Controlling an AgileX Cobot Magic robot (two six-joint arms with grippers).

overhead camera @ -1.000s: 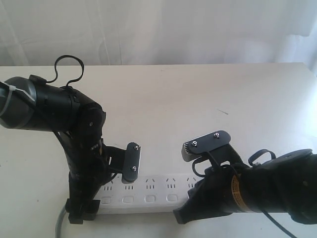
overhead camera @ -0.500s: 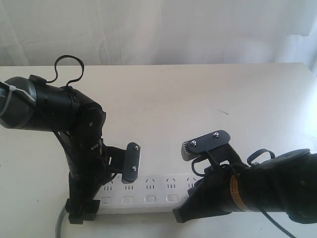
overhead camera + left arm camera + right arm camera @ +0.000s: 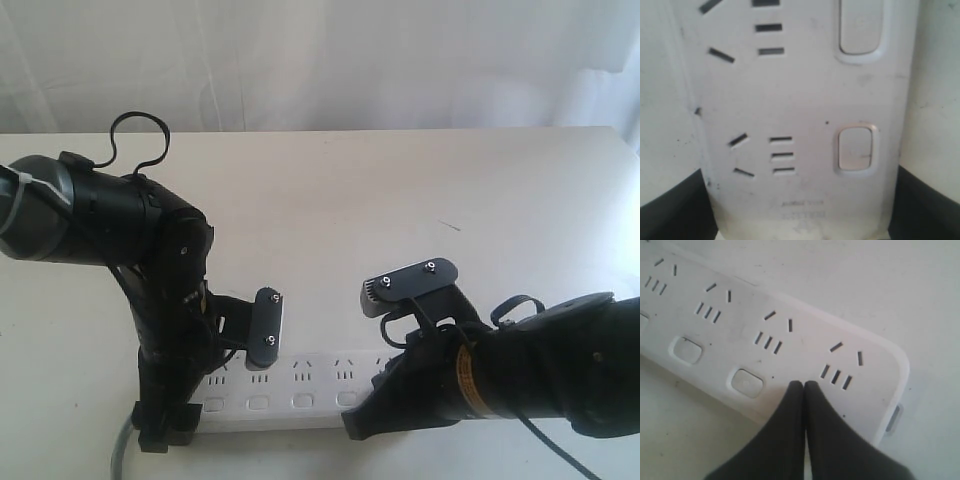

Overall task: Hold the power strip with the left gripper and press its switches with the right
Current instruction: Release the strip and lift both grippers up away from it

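- Power strip: lies flat on the white surface, socket face up. Its long axis runs across the ext. view, along the surface's camera-side edge.
- Switches: a row along the strip's camera-side edge, one under each socket group. We count four showing in the ext. view.
- Grey cord: leaves the strip's L end and runs out of the picture.
- Left gripper: stands over the strip's cord end. Jaws are set wide, straddling the strip across its width. In the L wrist view both black fingers sit against the strip's long edges, so we read it as gripping the strip.
- Right gripper: at the strip's opposite, rounded end. Jaws are fully closed, two black fingers pressed into one tip w/ nothing between them. The tip is over the strip's face, just by the last socket group and beside the last switch that shows. We can't tell whether it touches the strip.
- Orange-yellow label: a band round the R wrist, past the strip's rounded end.
- White zip tie and black cable loop: on the L arm, above the strip's cord end.
- White curtain: backdrop, well apart from the strip.
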